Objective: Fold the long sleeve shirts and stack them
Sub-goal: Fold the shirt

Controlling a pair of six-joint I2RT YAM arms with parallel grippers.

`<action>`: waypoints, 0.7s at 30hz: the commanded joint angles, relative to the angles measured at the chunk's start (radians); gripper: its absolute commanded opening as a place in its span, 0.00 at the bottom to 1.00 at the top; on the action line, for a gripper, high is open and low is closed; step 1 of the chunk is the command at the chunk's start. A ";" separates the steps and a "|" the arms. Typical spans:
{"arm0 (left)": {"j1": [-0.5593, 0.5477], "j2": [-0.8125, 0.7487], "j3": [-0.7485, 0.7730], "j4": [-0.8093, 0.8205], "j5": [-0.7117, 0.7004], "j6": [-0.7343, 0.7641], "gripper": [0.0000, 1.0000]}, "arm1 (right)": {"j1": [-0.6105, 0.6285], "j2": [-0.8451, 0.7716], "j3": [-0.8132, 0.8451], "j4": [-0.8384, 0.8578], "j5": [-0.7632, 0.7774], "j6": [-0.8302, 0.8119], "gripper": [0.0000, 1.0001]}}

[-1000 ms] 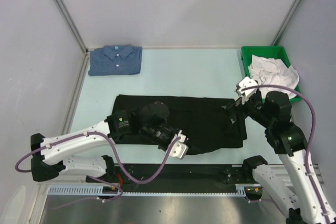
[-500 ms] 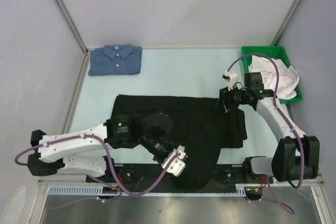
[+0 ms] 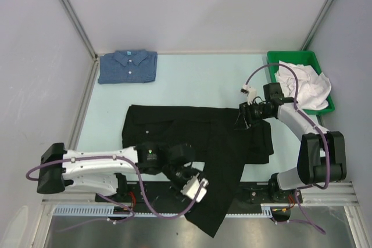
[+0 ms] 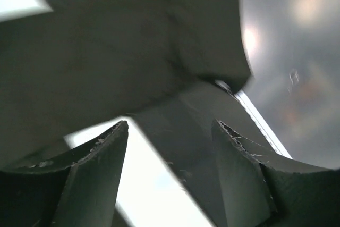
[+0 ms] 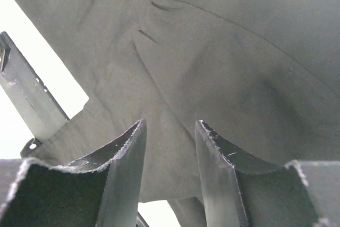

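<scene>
Left gripper (image 4: 170, 131): fingers apart, empty, at the near hem of the black shirt (image 3: 174, 129), which droops off the table (image 3: 197, 79). Right gripper (image 5: 170, 126): fingers partly apart over its far right edge. The cloth looks soft and limp; pinch hems or corners. Blue shirt (image 3: 128, 66): folded, beyond its far left corner.

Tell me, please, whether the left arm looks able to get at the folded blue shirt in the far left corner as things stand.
Probably yes, at a stretch: the left tool is at the near edge, and only the flat black shirt lies between it and the blue shirt.
</scene>
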State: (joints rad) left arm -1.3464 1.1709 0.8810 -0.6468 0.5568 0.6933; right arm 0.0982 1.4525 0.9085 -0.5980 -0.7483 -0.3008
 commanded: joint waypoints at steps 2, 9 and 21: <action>-0.159 -0.013 -0.146 0.159 -0.092 0.080 0.70 | -0.031 -0.052 0.032 -0.043 -0.005 -0.060 0.47; -0.238 0.108 -0.154 0.285 0.014 0.182 0.73 | -0.071 -0.024 0.055 -0.078 -0.006 -0.093 0.47; -0.347 0.274 -0.030 0.225 0.028 0.348 0.72 | -0.130 -0.049 0.013 -0.134 0.003 -0.147 0.47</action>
State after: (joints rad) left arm -1.6489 1.4342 0.7715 -0.4015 0.5449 0.9443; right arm 0.0055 1.4361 0.9257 -0.7059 -0.7464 -0.4061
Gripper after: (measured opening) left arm 0.721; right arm 0.473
